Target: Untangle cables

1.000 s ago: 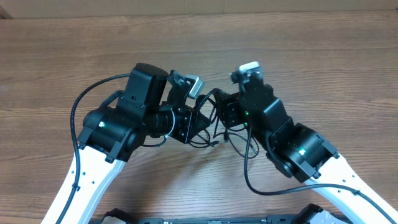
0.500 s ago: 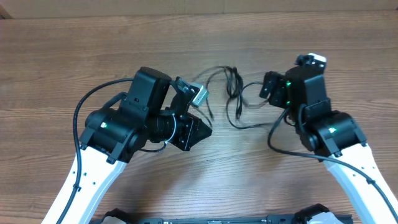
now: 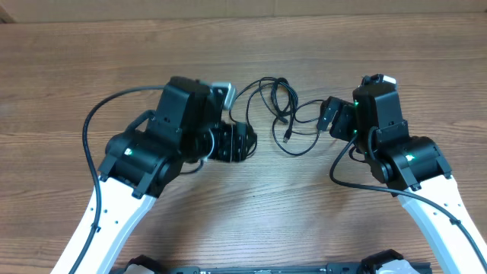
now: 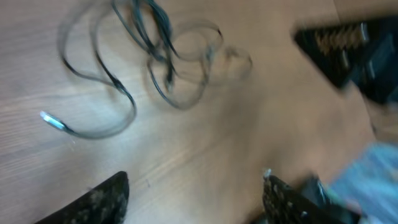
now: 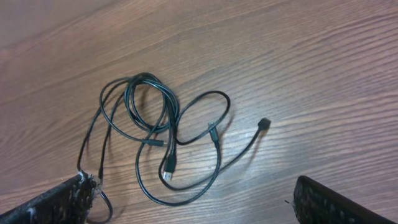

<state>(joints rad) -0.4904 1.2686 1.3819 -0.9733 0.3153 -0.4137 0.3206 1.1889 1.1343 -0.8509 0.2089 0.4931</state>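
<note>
Overhead, the cables point(image 3: 280, 114) are lying on the table point(image 3: 114, 61) between the left gripper point(image 3: 245, 141) and right gripper point(image 3: 327, 116), neither holding anything. Left wrist (blurred): its jaws are standing wide. Right wrist: jaws are gaping too; loops are crossing densely, so a pinch catching two strands risks tightening the tangle.

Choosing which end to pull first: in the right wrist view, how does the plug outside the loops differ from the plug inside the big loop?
The outer plug is short and stubby; the inner plug is longer and slimmer. The outer plug ends a free run of cord, clear of the bunched cables; the inner plug lies ringed by a loop, near crossing strands. Both are black and lie loose on the wooden table.
</note>
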